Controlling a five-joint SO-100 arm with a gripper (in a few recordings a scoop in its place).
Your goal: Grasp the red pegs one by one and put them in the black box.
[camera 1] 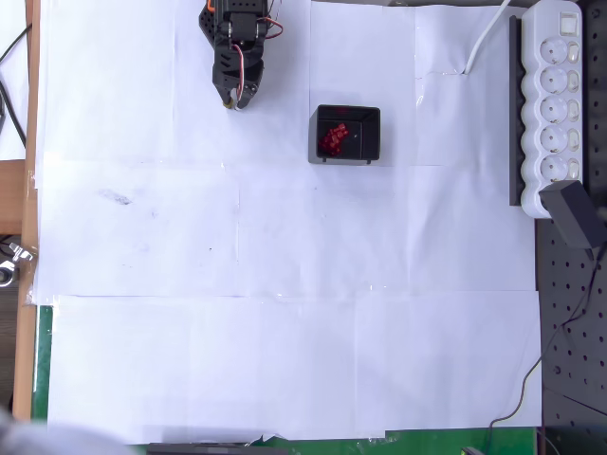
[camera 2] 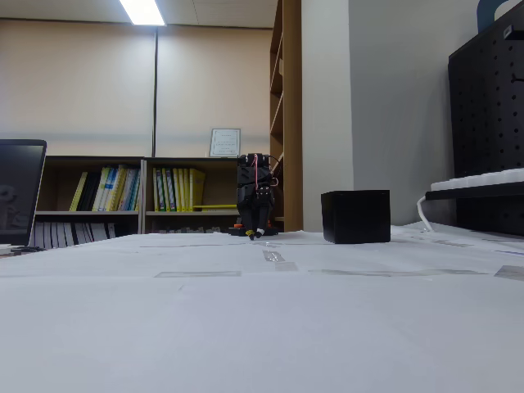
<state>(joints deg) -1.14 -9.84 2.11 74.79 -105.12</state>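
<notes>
Overhead view: the black arm sits folded at the top edge of the surface (camera 1: 285, 237), which is covered in taped white paper sheets. Its hand (camera 1: 235, 98) points down toward the paper, left of the black box (camera 1: 372, 142) and slightly higher in the picture, with a clear strip of bare paper between them. The fingertips look drawn together with nothing visible between them, but they are small here; whether the jaws are fully closed I cannot tell.

The red pegs (camera 1: 334, 138) lie in a tight cluster inside the black box, on its floor toward the left wall. Individual pegs cannot be counted at this size. They are well apart from the hand, to its right in the overhead view.

A white power strip (camera 1: 558, 104) runs along the right side, with a white cable leaving its top end and a black plug adapter (camera 1: 575, 214) at its lower end.

Fixed view, low across the surface (camera 2: 262, 327): the hand (camera 2: 257, 235) hangs tip-down just above the paper, at the far end. The black box (camera 2: 355, 216) stands to its right, upright, not touching it. Its wall hides the contents. Bookshelves (camera 2: 155, 192) fill the background.
</notes>
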